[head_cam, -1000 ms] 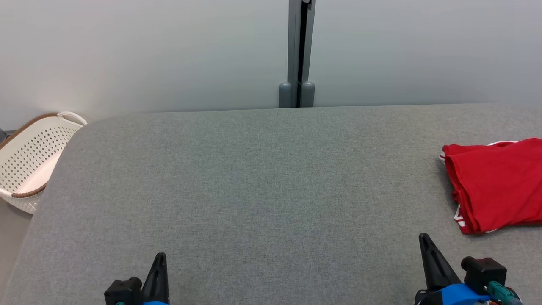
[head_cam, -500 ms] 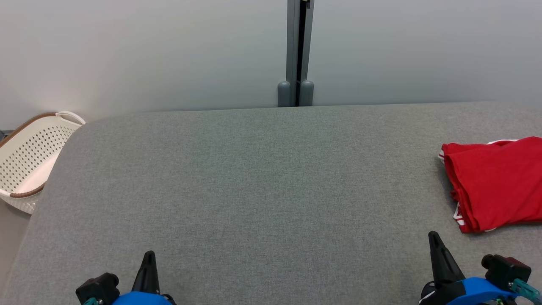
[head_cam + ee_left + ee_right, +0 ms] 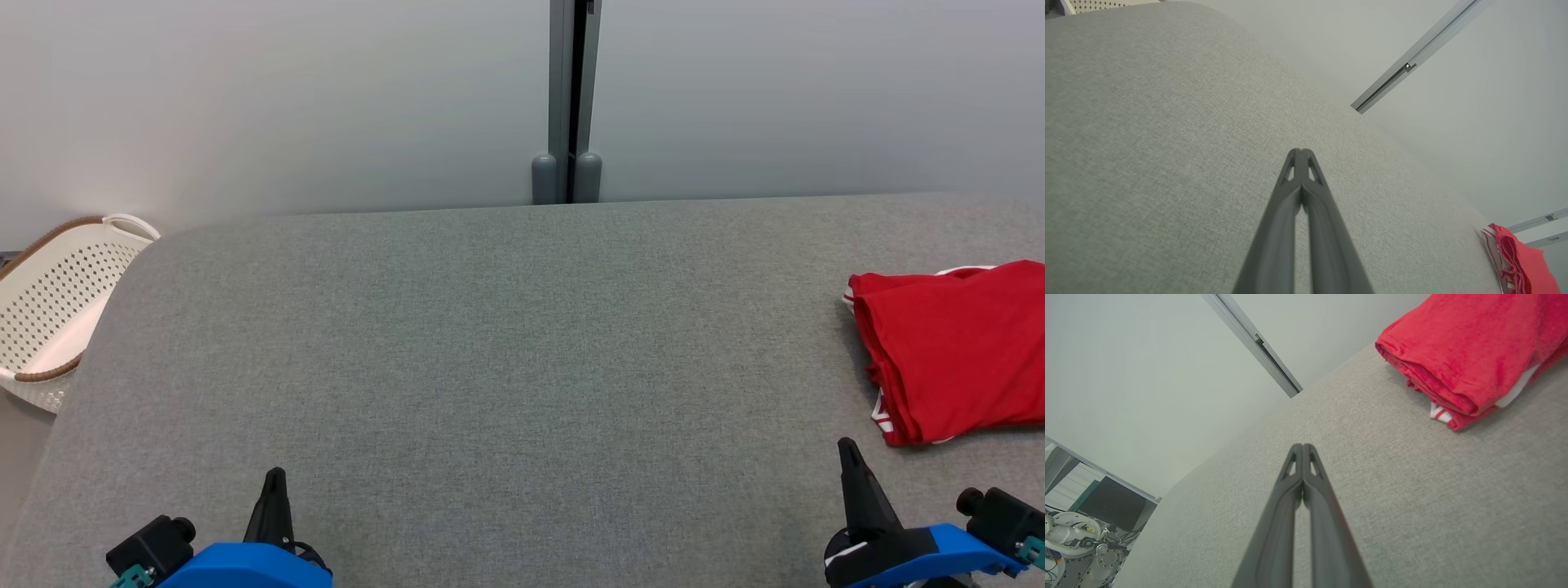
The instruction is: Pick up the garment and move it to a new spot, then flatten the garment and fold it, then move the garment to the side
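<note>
At the right side of the grey table [image 3: 490, 367] the red garment [image 3: 955, 351] is seen lying folded in several layers, partly cut off by the head view's edge. The left gripper [image 3: 274, 478] is held low at the near left, fingers pressed together on nothing. The right gripper [image 3: 849, 449] is likewise closed and empty, near the garment's front corner but apart from it.

The fold and the move to the side are judged done, so the main risk is disturbance. If the right arm is swung outward, the loose front corner could be clipped and the layers dragged open or skewed. The folded edges are soft and rounded, so the stack could slump if nudged. How close the garment lies to the table's right edge cannot be told; a slide off cannot be ruled out. A white basket [image 3: 49, 302] stands beside the table's far left corner, well apart.

No brand or readable writing is made out. White trim and a small white mark are seen at the garment's folded corner in the right wrist view; the mark is not legible.
</note>
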{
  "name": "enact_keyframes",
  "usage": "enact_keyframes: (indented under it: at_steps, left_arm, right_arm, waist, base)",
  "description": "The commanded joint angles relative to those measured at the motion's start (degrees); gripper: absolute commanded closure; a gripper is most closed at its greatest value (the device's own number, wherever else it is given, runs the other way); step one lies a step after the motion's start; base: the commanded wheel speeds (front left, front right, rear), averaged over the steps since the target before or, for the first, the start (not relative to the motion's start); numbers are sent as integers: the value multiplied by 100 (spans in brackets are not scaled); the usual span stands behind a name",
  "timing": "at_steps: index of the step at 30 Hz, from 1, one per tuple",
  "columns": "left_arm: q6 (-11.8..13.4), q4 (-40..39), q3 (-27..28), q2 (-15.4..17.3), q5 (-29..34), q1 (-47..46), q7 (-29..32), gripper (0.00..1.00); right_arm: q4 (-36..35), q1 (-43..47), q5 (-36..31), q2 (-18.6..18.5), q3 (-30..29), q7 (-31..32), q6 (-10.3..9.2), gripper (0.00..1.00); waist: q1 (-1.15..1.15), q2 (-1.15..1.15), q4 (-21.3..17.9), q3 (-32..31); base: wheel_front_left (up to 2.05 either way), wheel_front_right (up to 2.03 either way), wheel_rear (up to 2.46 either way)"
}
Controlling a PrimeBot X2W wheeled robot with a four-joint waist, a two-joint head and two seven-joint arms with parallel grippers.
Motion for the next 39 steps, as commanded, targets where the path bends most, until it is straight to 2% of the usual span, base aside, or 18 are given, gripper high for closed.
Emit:
enact_keyframes:
  at_steps: [1, 39]
  left_arm:
    - [-48, -106, 61, -5, -138, -195, 36, 100]
    - [-427, -375, 719, -186, -2451, -408, 684, 100]
  right_arm:
    - [-108, -169, 166, -23, -23, 28, 1, 100]
    - [-337, -328, 2853, -34, -185, 692, 2, 100]
  waist:
    - [0, 0, -2, 1]
    - [0, 0, -75, 58]
  base:
    - [0, 0, 0]
    - [0, 0, 0]
